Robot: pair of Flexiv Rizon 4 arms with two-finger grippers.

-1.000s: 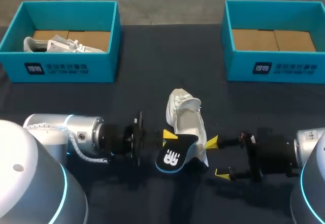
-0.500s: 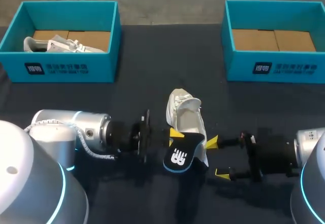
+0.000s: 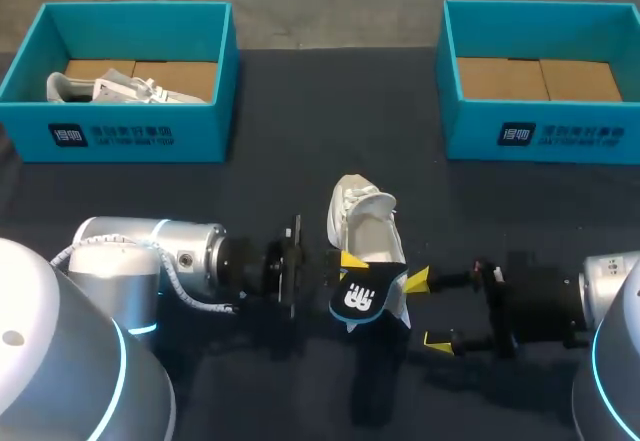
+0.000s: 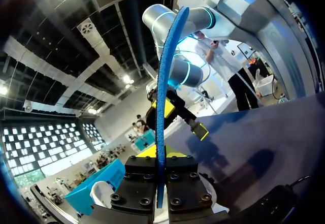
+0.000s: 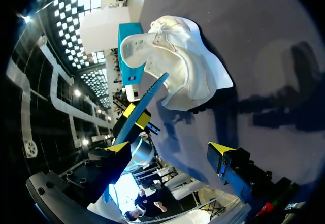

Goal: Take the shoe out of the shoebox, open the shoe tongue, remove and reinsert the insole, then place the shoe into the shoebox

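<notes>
Boxes are two, both teal and open at the top, at the far side of the dark tabletop (image 3: 300, 161). The left box (image 3: 135, 136) has one white shoe (image 3: 105, 88) lying on its cardboard floor. The right box (image 3: 540, 131) shows only its cardboard floor.

Shoes are two in total. The second shoe (image 3: 362, 223) is on the tabletop in the middle, between the two arms and well apart from both boxes. It is white, with the toe toward the boxes and the heel toward the robot. In the right wrist view this shoe (image 5: 188, 66) stands on its sole, the tongue is lifted and a label shows on its inner face.

One insole (image 3: 366, 297) is there, black with a white mark and a blue edge. It stands on its edge at the heel end of the shoe. The left jaws are closed on it from two sides; in the left wrist view the insole (image 4: 163, 82) shows as a thin blue line between them. Whether its far end is inside the shoe, I cannot tell.

The left arm (image 3: 150, 261) is low over the tabletop. The right arm (image 3: 545, 306) is also low, and the right jaws are wide and hold nothing; one yellow tip is just beside the heel.
</notes>
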